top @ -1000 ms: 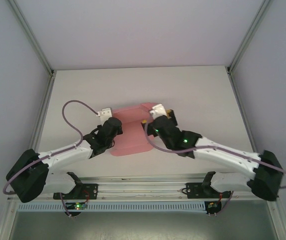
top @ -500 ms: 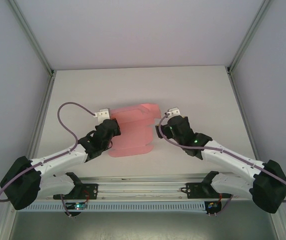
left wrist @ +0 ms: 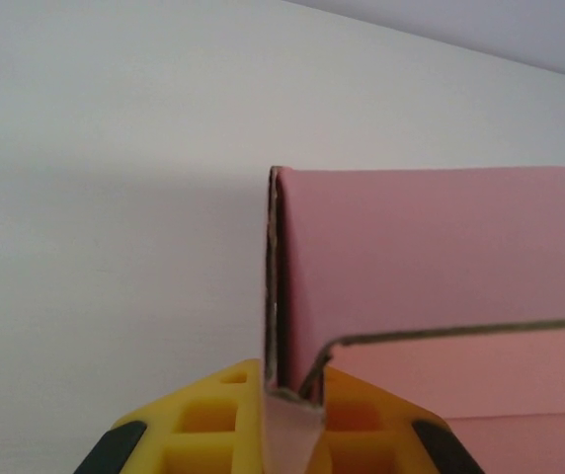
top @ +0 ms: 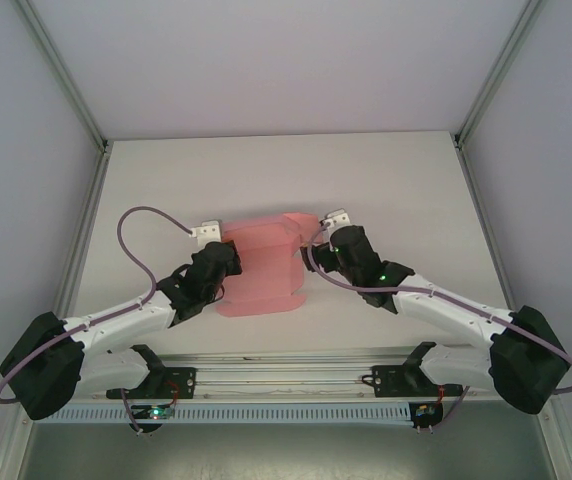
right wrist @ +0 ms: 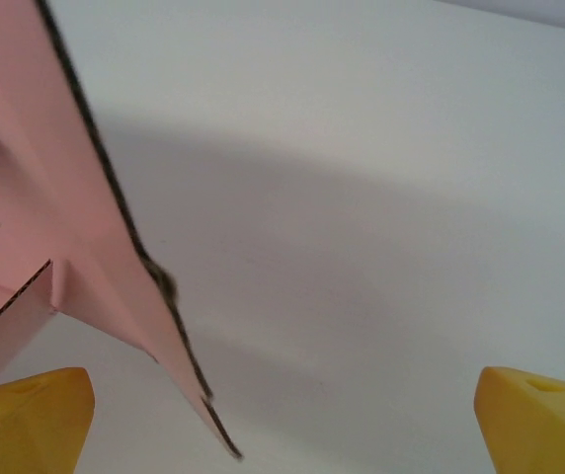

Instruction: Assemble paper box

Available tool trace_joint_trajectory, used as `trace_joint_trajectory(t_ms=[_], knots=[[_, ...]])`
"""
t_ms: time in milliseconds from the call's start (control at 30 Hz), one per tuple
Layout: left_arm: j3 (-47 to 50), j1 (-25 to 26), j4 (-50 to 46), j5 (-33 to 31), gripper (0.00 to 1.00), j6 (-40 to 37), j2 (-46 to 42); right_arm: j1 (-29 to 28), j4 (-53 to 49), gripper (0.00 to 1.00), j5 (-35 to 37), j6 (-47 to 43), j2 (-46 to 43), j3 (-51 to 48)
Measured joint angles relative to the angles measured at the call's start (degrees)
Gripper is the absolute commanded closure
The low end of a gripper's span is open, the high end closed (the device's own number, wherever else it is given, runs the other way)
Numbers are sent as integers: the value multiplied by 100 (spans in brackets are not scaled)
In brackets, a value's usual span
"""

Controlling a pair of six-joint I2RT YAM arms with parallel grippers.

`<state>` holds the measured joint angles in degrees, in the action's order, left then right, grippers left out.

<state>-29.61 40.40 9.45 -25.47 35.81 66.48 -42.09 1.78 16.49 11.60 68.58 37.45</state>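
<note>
Left wrist: paper box [left wrist: 431, 257] between fingers [left wrist: 199, 423]

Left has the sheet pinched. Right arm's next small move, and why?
Probably ease the right gripper toward the paper box, then close: its jaws stand open with the card's raised edge off-centre between them, while the left gripper pinches the opposite side.

Plain pink paper box [top: 261, 272], cut edges dark brown-grey. Tabletop [top: 266, 170] off-white, no pattern. Left tool [left wrist: 287, 420] yellow, black at the outer corners. Right tool [right wrist: 287, 420] yellow. Arms [top: 116, 325] white with black joints and green lights. Cables [top: 142, 209] purple.
</note>
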Motion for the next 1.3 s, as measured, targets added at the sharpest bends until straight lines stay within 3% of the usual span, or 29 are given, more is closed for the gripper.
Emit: trace_joint_trajectory(t_ms=[167, 333, 667, 833, 1100, 1300], knots=[[9, 0, 7, 0, 100, 2, 0, -7, 404, 2, -562, -17, 361, 33], [81, -2, -2, -20, 100, -4, 2, -177, 533, 2, -691, -138, 824, 197], [90, -2, -2, -63, 100, -55, -11, -317, -42, 2, 304, -741, 772, 564], [90, -2, 0, -109, 100, 2, -94, -201, -310, 2, 393, -662, 341, 551], [90, 0, 0, -254, 100, 70, -129, -201, -437, 2, -306, 2, -487, 348], [90, 0, 0, -352, 100, 157, -129, -262, -461, 2, -999, 367, -533, 127]])
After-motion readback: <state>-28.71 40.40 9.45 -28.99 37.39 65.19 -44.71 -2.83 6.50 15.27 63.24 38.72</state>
